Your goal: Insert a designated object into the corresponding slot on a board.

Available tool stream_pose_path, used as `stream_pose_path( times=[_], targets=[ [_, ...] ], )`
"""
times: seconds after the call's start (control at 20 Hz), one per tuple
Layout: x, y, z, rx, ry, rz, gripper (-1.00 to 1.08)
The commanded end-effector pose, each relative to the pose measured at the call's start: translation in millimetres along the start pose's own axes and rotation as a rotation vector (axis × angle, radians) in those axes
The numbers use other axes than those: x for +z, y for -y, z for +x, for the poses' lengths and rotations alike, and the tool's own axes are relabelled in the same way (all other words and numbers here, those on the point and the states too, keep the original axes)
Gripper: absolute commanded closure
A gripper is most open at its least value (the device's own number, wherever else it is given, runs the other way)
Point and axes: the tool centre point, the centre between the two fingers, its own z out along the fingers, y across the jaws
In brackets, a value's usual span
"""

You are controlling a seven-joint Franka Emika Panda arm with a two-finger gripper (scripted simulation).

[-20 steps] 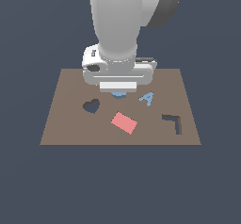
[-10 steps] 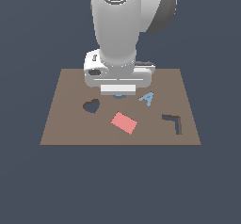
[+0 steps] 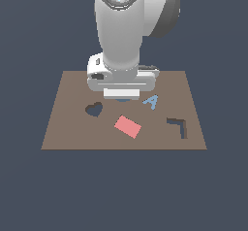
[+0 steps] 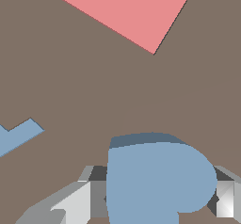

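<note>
The blue heart block (image 4: 157, 178) sits clamped between the fingers (image 4: 225, 197), one pad against each side; its lower lobe is cut off in the wrist view. It hovers over the brown board (image 3: 72, 128), right of the heart slot (image 3: 94, 109), beyond the red rectangle (image 3: 128, 126).
</note>
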Motion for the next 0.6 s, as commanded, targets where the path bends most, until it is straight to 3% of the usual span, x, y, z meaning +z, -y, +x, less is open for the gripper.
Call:
stream_pose_path(
  times=[0.0,0.55],
  targets=[
    [1,0,0,0.000,0.000,0.000,1.08],
    [-1,-10,9,0.050,0.000,0.000,1.08]
  ],
)
